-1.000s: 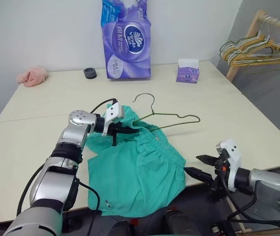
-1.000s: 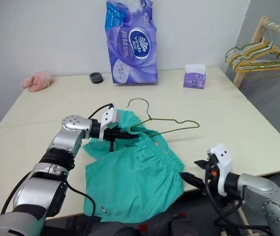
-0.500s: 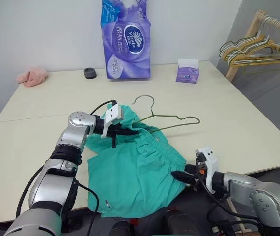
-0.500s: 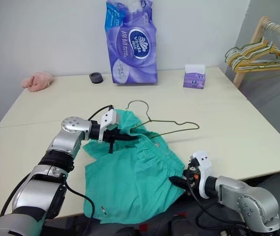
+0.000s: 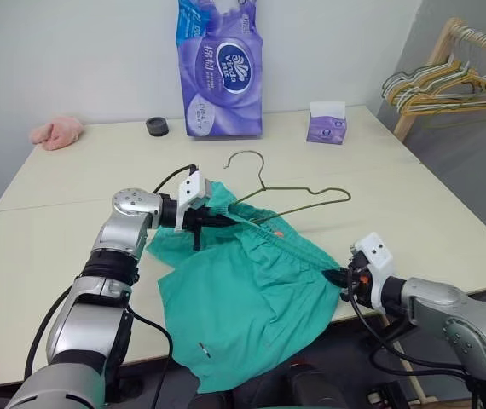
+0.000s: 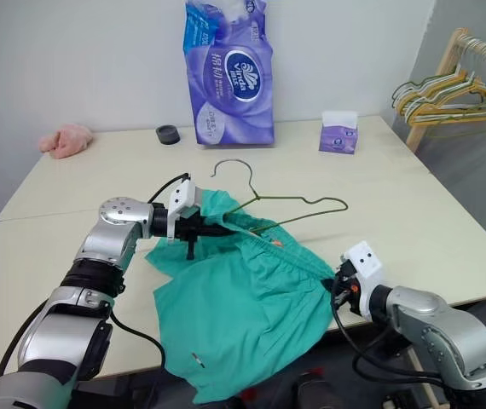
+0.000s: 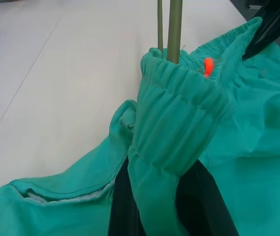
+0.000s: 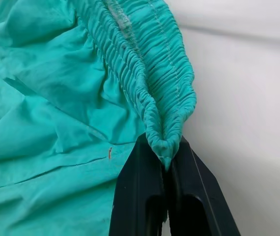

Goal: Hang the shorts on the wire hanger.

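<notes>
**Both grippers clamped on the waistband, hanger poking through**

The shorts [image 5: 247,298] lie on the near part of the table [image 5: 72,247], teal fabric spilling over the front edge, waistband stretched in a line between the two arms. The left gripper [image 5: 224,221] is pinched tight on one end of that gathered band; in its wrist view the elastic bunches up between the black fingers [image 7: 125,206]. The right gripper [image 5: 335,275] is closed on the other end, near the table's front edge, and its wrist view shows the folded waistband nipped right at the fingertips [image 8: 145,162].

The wire hanger [image 5: 298,203] is held up off the table just behind the shorts, hook curling away from the robot, its near part slipping under the waistband beside the left gripper.

Further back: a tall purple tissue pack [image 5: 219,68] against the wall, a small black cap [image 5: 156,126] beside it, a purple tissue box [image 5: 326,123], and a pink fluffy cloth [image 5: 55,132] at the far left corner. All well apart from the shorts. A wooden rack with yellow and green hangers [image 5: 448,85] stands off the table's right side.
</notes>
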